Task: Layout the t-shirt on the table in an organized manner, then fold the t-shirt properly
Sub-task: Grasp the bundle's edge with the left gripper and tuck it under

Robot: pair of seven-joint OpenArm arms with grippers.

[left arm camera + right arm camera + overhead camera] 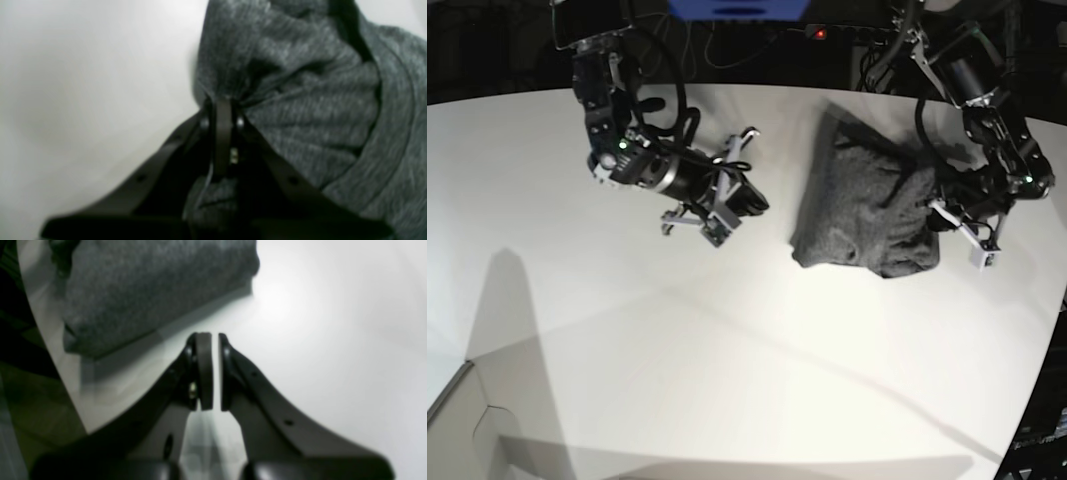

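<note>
The dark heather-grey t-shirt [862, 215] lies bunched in a heap on the white table [727, 350], at the back right in the base view. My left gripper [929, 207] is at the heap's right side. In the left wrist view it [223, 101] is shut on a pinched fold of the t-shirt [300, 100], and the cloth gathers into pleats at the fingertips. My right gripper [760, 204] hovers left of the heap, apart from it. In the right wrist view it [215, 338] is empty, jaws together but for a thin slit, with the t-shirt [150, 290] beyond it.
The curved table edge [53, 350] runs down the left of the right wrist view, with dark floor beyond. Bare white tabletop [83, 83] lies left of the shirt in the left wrist view. Cables and dark equipment [757, 30] stand behind the table's far edge.
</note>
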